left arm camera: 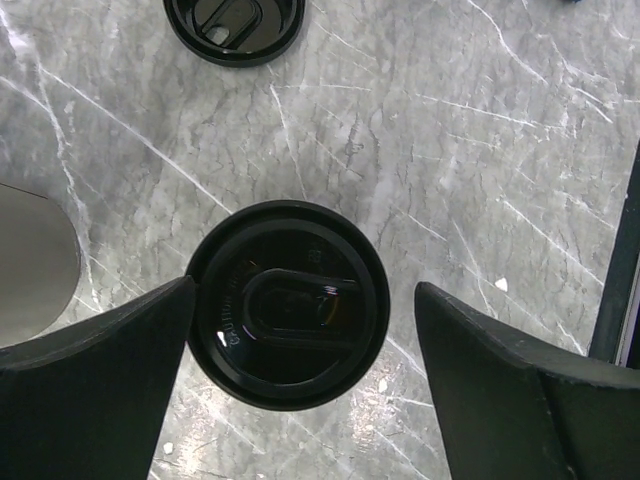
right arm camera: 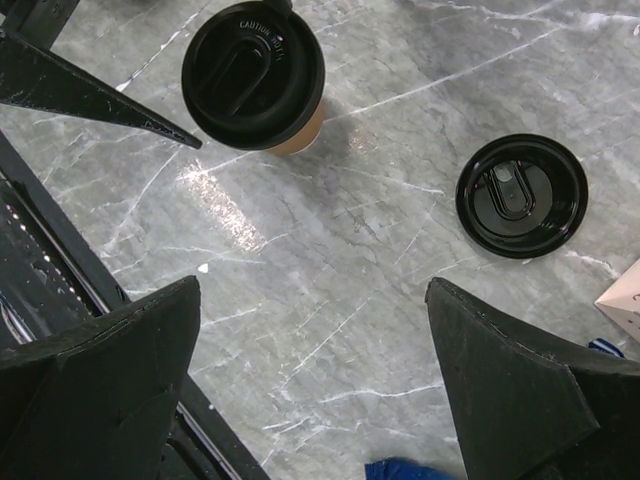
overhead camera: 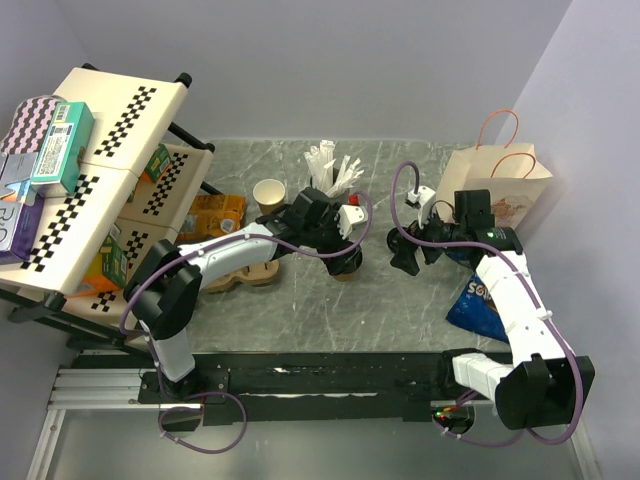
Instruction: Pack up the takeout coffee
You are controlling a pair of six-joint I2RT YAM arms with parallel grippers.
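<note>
A brown kraft cup with a black lid on it point(left arm camera: 288, 305) stands on the marble table, also in the right wrist view point(right arm camera: 255, 75) and the top view point(overhead camera: 347, 270). My left gripper point(left arm camera: 304, 290) is open right above it. Its left finger meets the lid's rim and its right finger is apart from it. A loose black lid point(right arm camera: 520, 195) lies flat on the table, also in the left wrist view point(left arm camera: 233, 25). A second kraft cup point(overhead camera: 268, 195) stands open, without a lid, at the back. My right gripper point(right arm camera: 313, 285) is open and empty above bare table.
A brown cup carrier point(overhead camera: 250, 272) lies left of the lidded cup. A grey cup of white sticks point(overhead camera: 330, 168) stands at the back. A paper bag point(overhead camera: 495, 190) and a blue snack bag point(overhead camera: 480, 300) are on the right. A shelf rack point(overhead camera: 100, 190) stands on the left.
</note>
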